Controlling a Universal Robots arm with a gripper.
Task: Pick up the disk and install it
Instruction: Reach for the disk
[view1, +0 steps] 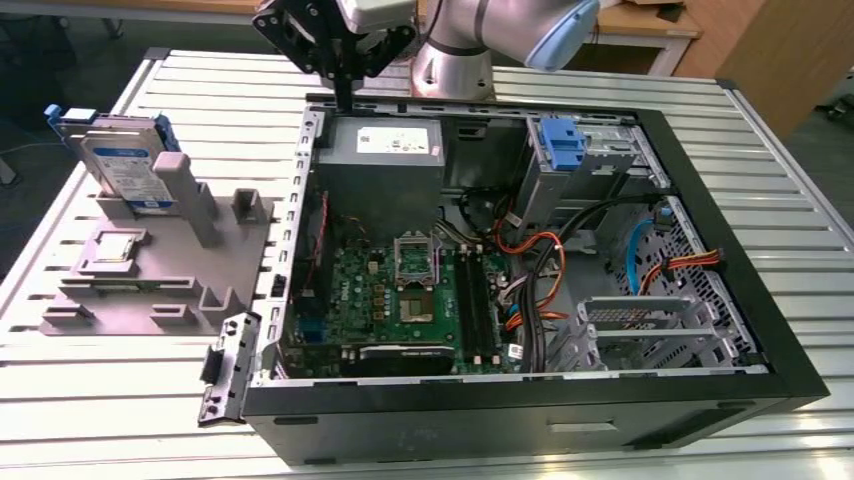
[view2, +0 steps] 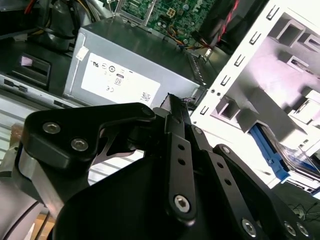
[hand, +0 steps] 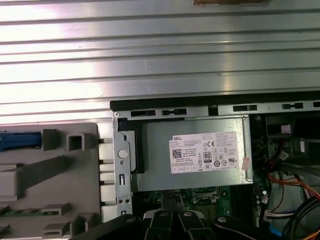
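- Gripper (view1: 344, 98) clenched, empty, above the grey power supply box (view1: 384, 150).
- Disk (view1: 123, 165) well apart at the exterior view's left, upright in a grey fixture (view1: 160, 265) on the ribbed metal counter (view1: 120, 385); flat, blue-framed.

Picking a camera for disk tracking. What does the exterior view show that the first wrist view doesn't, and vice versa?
Exterior view: the disk standing label-out in the grey fixture, the motherboard, the blue bracket on the drive bay. First wrist view: a straight-down look at the power supply label and the case's slotted rear edge. Both: the gripper, shut and empty, near the power supply; the fixture; the slatted table. A blue edge in the first wrist view may be the disk's carrier.
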